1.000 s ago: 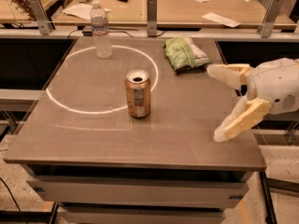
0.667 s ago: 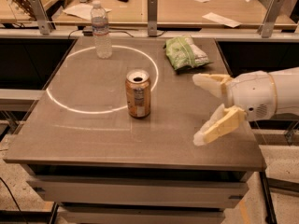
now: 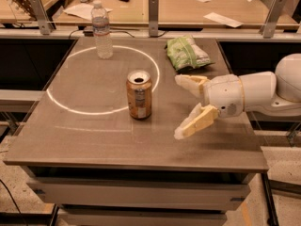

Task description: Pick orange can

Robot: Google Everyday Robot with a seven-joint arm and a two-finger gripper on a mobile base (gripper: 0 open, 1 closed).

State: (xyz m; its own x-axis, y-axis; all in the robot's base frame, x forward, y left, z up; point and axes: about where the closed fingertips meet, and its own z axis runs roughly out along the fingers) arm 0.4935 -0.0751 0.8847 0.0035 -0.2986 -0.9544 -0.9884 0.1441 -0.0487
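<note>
The orange can (image 3: 139, 94) stands upright near the middle of the grey table (image 3: 84, 135), its opened silver top showing and a pale label panel facing me. It sits on the edge of a white circle drawn on the tabletop. My gripper (image 3: 181, 106) reaches in from the right on a white arm, just right of the can and apart from it. Its two cream fingers are spread wide, one above (image 3: 188, 83) and one below, and nothing is between them.
A clear plastic water bottle (image 3: 102, 31) stands at the table's back left. A green snack bag (image 3: 187, 52) lies at the back right, just behind the gripper. A rail with metal posts and a desk with papers run behind the table.
My gripper has moved left across the table towards the can, staying open. The can, bottle and bag have not moved.
</note>
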